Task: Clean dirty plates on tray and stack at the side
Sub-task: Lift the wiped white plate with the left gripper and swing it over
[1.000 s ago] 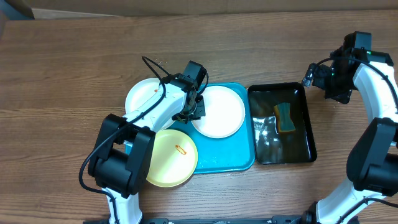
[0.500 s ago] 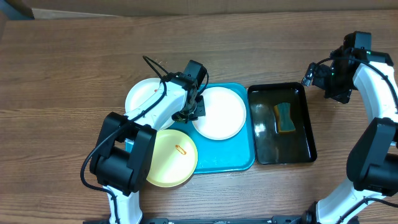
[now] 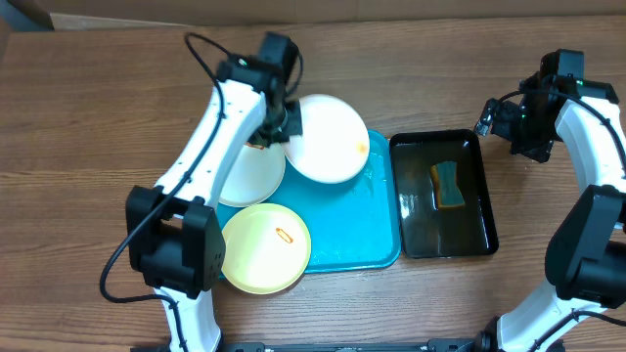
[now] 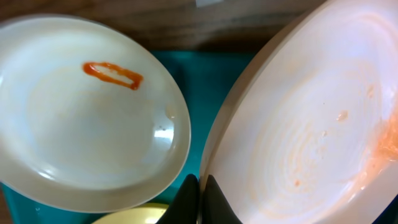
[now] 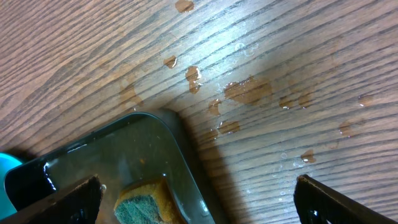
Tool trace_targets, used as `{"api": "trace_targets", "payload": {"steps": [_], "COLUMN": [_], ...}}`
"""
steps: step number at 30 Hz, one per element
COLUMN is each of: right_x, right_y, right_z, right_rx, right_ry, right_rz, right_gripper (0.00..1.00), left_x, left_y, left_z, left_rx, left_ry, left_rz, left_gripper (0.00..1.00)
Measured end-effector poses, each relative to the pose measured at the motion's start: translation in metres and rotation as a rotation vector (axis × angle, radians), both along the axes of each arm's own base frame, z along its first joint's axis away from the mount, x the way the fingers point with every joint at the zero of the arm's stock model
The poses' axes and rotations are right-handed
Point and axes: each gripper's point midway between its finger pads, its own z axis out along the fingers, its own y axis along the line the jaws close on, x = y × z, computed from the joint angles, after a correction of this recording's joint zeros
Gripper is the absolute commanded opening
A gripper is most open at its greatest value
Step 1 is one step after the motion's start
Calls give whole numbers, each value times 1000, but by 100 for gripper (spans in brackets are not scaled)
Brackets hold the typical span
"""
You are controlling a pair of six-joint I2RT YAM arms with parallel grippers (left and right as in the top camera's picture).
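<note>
My left gripper (image 3: 290,125) (image 4: 200,198) is shut on the left rim of a white plate (image 3: 331,139) (image 4: 298,124). The plate is raised and tilted over the far edge of the turquoise tray (image 3: 362,240) (image 4: 200,81). It carries a faint orange smear near its right rim. A second white plate (image 3: 250,176) (image 4: 81,118), with an orange-red ring of sauce, lies to the left, partly under the arm. The pale yellow-green plate (image 3: 264,247) lies at the tray's near-left corner. My right gripper (image 3: 492,117) (image 5: 198,196) stands open over the black tray's far right corner.
A glossy black tray (image 3: 479,210) (image 5: 93,149) right of the turquoise one holds water and a green-and-yellow sponge (image 3: 449,186) (image 5: 144,205). Water drops spot the wooden table (image 5: 249,90) beyond it.
The left gripper closed on the white plate's rim, then lifted it and carried it toward the far left. The right arm has not moved.
</note>
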Motion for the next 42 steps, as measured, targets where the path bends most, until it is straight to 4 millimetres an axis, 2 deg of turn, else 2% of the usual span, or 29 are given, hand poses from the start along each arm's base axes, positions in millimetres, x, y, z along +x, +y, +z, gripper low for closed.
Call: {"api": "trace_targets", "payload": {"steps": [5,10,15,21,24,36,42], "right_x": [0,0,0,0,0,0,0], "right_y": [0,0,0,0,0,0,0], "right_z": [0,0,0,0,0,0,0], "right_rx": [0,-1,0,0,1,1,0], "right_ry": [0,-1,0,0,0,0,0], "right_rz": [0,0,0,-1,-2,-3,-3], "right_gripper": [100,100,100,100,100,100,100], "left_x": [16,25,12,-16,-31,-77,-84], "left_y": [-9,-38,-82,-140,-159,-196,-199], "left_z": [35,56,61,73,81,123,135], "left_rx": [-21,-13,76,208,288,573,632], "left_ry": [-90,-193,-268,-404,-474,-747,-808], "left_rz": [-32,-95,-197,-327,-374,-457,-453], "left_gripper": [4,4,4,4,4,4,4]}}
